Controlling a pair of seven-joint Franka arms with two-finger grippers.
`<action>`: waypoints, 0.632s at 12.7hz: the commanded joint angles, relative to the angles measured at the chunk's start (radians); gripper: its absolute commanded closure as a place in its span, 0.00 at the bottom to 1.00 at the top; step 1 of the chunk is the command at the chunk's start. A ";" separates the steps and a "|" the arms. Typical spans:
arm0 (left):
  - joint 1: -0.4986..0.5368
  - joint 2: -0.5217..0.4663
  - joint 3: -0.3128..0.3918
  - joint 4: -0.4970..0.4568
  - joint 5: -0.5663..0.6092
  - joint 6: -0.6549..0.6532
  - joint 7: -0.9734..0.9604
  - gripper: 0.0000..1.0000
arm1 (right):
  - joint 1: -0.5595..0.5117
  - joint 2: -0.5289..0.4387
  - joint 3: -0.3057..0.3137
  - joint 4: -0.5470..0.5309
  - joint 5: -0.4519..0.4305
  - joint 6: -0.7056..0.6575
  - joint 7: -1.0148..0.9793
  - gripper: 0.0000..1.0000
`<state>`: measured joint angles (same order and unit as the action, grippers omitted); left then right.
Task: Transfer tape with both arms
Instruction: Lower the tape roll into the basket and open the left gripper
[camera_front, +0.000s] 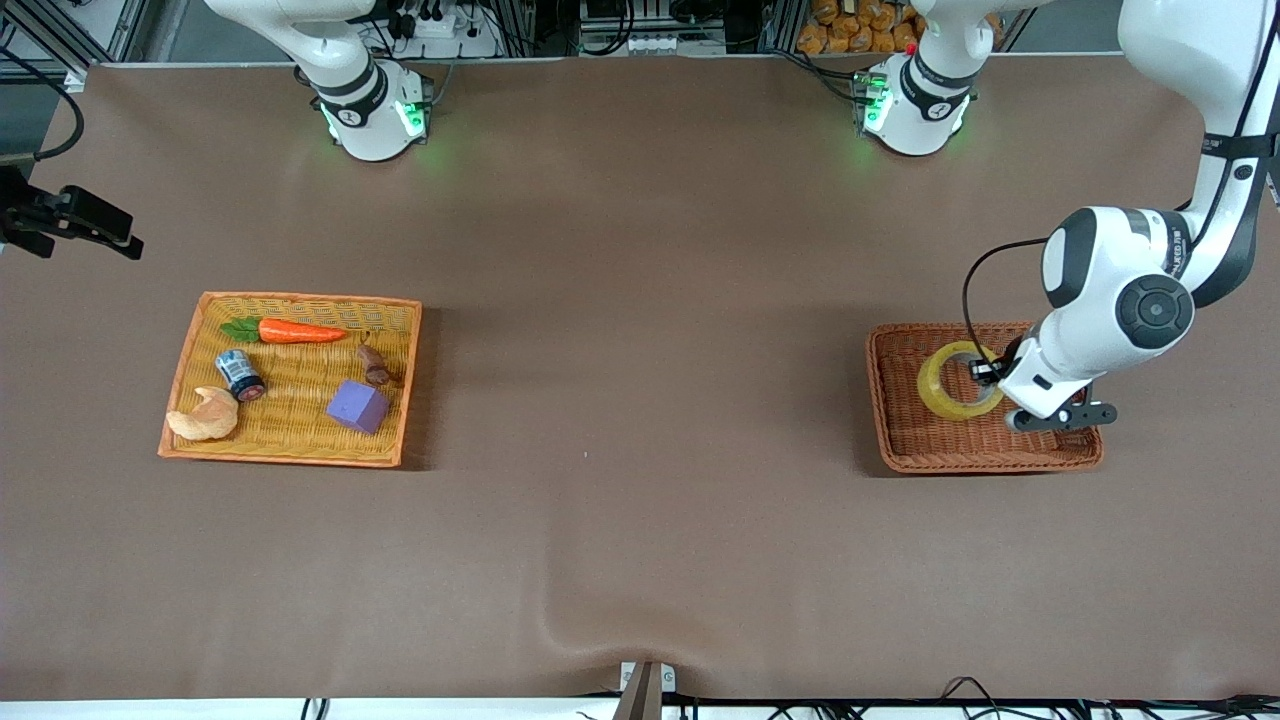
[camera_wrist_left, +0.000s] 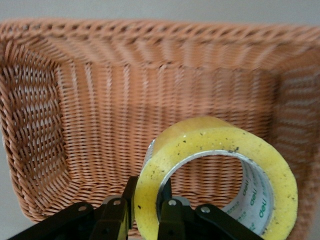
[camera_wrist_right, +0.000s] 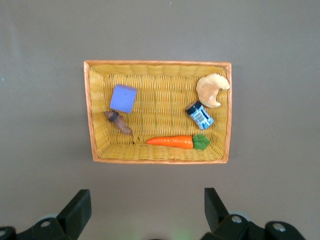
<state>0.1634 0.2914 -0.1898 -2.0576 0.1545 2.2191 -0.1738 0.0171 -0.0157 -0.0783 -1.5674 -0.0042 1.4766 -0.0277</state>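
- Reaching down from its base, the left arm holds the left gripper (camera_front: 985, 374) above a brown wicker basket (camera_front: 1040, 455) at its own end of the table.
- Its fingers are clamped on the wall of the tape (camera_front: 948, 392), a yellowish roll above that basket.
- Only the left wrist view shows the grip closely: one finger (camera_wrist_left: 116, 220) outside the ring, the other inside its hollow core, with the tape (camera_wrist_left: 200, 142) held roughly flat over the basket floor (camera_wrist_left: 115, 115).
- The front view shows the right gripper at its left edge; the right wrist view shows the right gripper (camera_wrist_right: 148, 210) waiting, fingers wide apart and empty, high above a yellow wicker tray (camera_wrist_right: 157, 67).
- That tray (camera_front: 290, 455), at the right arm's end, holds a carrot (camera_front: 296, 331), a purple block (camera_front: 357, 406), a croissant (camera_front: 205, 416), a small can (camera_front: 240, 373) and a brown piece (camera_front: 373, 364).
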 joint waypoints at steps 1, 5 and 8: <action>0.076 -0.043 -0.016 -0.145 0.020 0.155 0.084 1.00 | -0.008 0.028 0.003 0.012 -0.019 -0.010 0.012 0.00; 0.130 -0.015 -0.011 -0.181 0.066 0.286 0.198 0.58 | -0.037 0.028 0.000 0.009 -0.023 -0.015 -0.073 0.00; 0.139 -0.021 -0.017 -0.101 0.083 0.281 0.194 0.00 | -0.062 0.028 0.002 0.009 -0.023 -0.019 -0.092 0.00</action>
<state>0.2886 0.2896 -0.1903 -2.2067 0.2135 2.5063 0.0178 -0.0245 0.0134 -0.0885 -1.5674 -0.0107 1.4737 -0.1013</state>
